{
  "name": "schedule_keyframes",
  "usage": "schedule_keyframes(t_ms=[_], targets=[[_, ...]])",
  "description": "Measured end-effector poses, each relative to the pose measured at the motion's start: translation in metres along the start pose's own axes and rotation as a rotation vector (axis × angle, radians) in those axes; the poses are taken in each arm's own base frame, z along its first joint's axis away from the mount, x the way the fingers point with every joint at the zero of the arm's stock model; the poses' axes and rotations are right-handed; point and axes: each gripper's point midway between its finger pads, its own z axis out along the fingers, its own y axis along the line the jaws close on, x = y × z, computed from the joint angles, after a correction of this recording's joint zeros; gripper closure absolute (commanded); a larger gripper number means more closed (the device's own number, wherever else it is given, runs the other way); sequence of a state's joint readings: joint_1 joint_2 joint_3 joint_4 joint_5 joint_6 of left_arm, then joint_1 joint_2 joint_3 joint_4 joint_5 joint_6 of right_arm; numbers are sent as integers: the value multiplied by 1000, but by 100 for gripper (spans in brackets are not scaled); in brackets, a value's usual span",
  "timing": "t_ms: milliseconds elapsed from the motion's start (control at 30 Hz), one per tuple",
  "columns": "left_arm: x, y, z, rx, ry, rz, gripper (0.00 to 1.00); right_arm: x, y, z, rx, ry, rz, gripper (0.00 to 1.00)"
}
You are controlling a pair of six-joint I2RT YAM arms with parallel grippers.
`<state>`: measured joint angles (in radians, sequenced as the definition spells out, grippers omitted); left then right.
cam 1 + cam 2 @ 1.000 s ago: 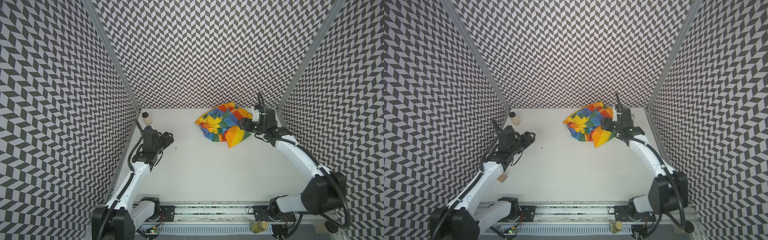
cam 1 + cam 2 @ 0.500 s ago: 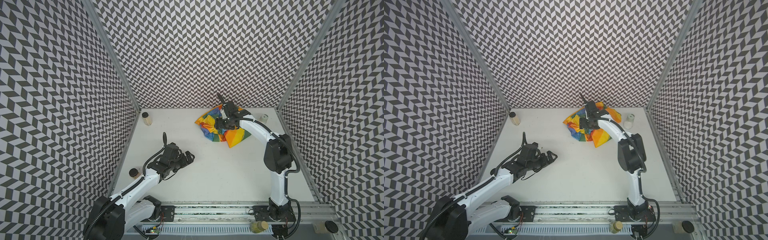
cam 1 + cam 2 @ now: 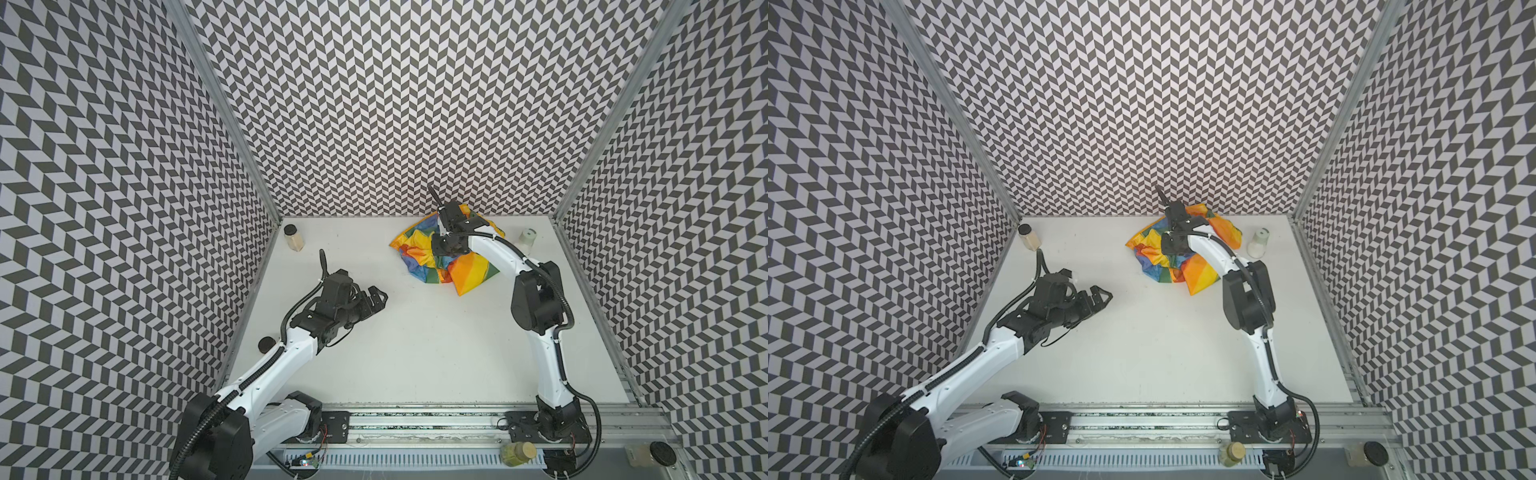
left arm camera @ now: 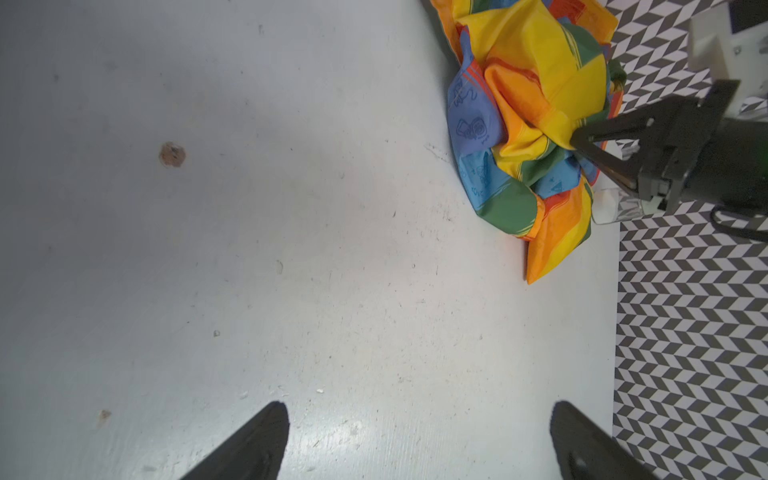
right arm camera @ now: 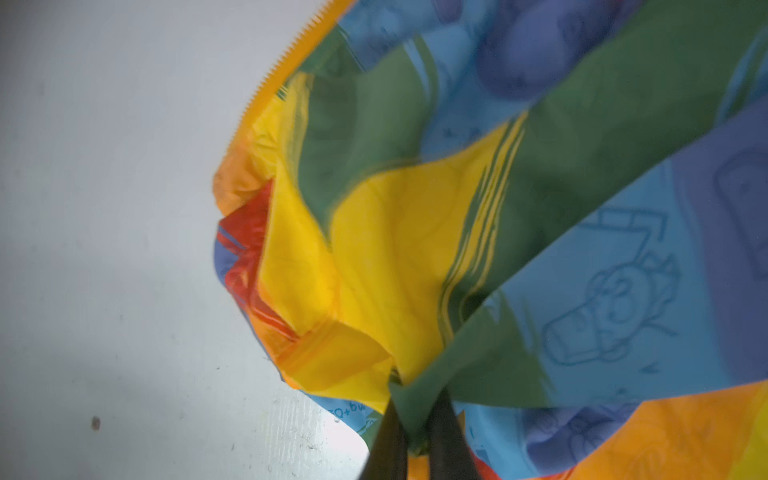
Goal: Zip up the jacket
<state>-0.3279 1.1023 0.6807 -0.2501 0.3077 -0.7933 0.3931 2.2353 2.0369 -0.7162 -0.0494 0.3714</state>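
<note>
Jacket (image 3: 469, 270) crumpled on table (image 3: 415, 353); we see right hand (image 5: 415, 432) clamped on its fabric, left hand (image 3: 376, 298) spread wide, well apart.

We're in a robot lab cell: chevron-patterned walls (image 3: 395, 104) box a white surface (image 3: 436, 340), with arms (image 3: 286, 361) mounted on a metal rail (image 3: 415, 417).

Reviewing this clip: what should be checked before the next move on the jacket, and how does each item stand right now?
1. Right end effector shut on the jacket: ok, fabric pinched.
2. Left end effector open and free: ok, over bare table.
3. Jacket lying flat: not ok, crumpled heap.
4. Zipper teeth exposed: ok, one toothed edge shows.
5. Zipper slider found: cannot tell.
</note>
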Motion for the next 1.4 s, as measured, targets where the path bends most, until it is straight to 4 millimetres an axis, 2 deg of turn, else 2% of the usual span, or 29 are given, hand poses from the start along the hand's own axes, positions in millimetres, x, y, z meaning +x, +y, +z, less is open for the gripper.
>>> schedule_keyframes(t_ms=[133,300,367,467,567,667,733,833,933,1000,1100,1167,1233,1300,1400], targets=[[-19,7,2,-16,-11,-33,2,-16,28,-43,-117,-41,-44,100],[-42,-1,3,-6,-26,-41,2,-36,85,-138,-342,-140,-136,100],[-52,-8,1,9,-40,-33,2,-39,114,-182,-461,-179,-186,100],[-68,-17,-4,29,-68,-22,3,-37,146,-240,-614,-220,-248,100],[-81,-22,-11,40,-96,-22,3,-30,161,-287,-716,-246,-293,100],[-91,-21,-18,42,-119,-28,3,-24,162,-319,-745,-277,-327,100],[-93,-19,-22,39,-127,-32,2,-19,156,-331,-725,-292,-341,100],[-93,-19,-26,42,-131,-33,3,-3,137,-327,-667,-274,-340,100],[-86,-18,-27,52,-113,-32,3,24,103,-290,-552,-196,-301,100],[-76,-11,-23,46,-88,-42,3,43,71,-254,-453,-122,-248,100],[-60,2,-16,32,-43,-66,3,71,1,-195,-283,4,-100,100],[-50,9,-11,25,-13,-84,4,84,-48,-170,-193,72,20,100],[-43,10,-7,23,11,-90,5,90,-82,-156,-145,112,110,99],[-35,6,-2,31,39,-82,5,93,-101,-149,-118,126,161,84],[-22,1,7,39,84,-67,7,97,-104,-146,-113,136,175,66]])
